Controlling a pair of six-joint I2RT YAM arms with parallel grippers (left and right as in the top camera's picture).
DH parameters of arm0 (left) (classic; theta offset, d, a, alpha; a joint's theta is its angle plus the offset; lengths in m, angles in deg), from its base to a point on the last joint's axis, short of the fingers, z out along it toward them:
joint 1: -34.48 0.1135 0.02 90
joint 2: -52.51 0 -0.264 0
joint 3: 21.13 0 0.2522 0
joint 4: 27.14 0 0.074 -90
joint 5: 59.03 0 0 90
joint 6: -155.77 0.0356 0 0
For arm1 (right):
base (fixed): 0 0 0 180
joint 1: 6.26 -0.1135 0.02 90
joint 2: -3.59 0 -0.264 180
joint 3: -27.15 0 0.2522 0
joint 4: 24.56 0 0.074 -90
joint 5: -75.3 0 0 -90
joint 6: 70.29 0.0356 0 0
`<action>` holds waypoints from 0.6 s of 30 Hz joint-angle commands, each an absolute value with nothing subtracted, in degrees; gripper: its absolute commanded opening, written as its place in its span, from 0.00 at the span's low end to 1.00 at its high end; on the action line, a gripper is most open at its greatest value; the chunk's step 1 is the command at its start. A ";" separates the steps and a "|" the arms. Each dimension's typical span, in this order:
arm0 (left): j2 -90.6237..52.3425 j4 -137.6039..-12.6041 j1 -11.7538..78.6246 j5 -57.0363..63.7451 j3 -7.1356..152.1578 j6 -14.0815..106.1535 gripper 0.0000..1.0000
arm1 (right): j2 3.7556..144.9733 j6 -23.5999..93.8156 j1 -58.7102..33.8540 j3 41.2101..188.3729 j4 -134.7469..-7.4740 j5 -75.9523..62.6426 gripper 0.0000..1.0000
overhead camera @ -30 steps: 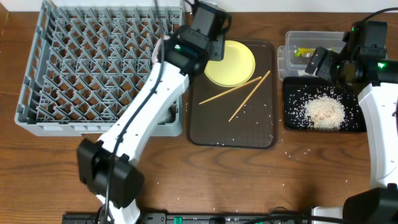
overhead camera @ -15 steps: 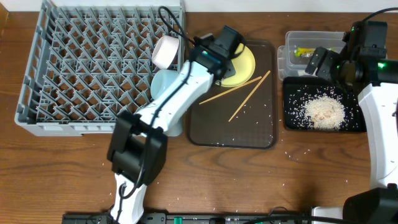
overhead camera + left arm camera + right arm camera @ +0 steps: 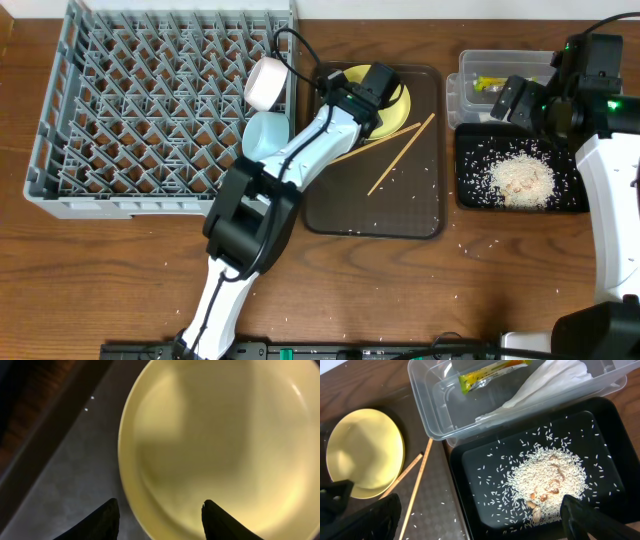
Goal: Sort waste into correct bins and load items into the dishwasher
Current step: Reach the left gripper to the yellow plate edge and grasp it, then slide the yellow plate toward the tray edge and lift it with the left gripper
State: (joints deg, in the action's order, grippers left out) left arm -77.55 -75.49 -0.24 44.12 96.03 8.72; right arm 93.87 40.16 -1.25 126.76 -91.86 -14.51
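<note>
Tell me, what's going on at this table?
Two robot arms are clearing a meal. The left gripper hangs open over the rim of the yellow plate on the brown tray, beside two chopsticks. A white cup and blue bowl sit in the rack. The right gripper hangs open over the black tray of rice; the wrapper and napkin lie in the clear tub.

Left tool, right tool agape.

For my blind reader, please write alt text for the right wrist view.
A black tray holds a pile of rice scraps, framed by the open right gripper. Behind it, a clear tub holds a green-yellow wrapper and a white napkin; left, a yellow plate and chopsticks lie on a brown tray.
</note>
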 commanded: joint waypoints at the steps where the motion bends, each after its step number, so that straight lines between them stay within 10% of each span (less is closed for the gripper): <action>1: -79.04 -74.72 -0.02 45.87 95.44 7.97 0.55 | 93.94 40.90 -1.20 127.04 -91.93 -15.12 0.99; 18: -82.12 -75.11 0.05 45.60 95.15 6.55 0.45 | 93.94 40.90 -1.20 127.04 -91.93 -15.12 0.99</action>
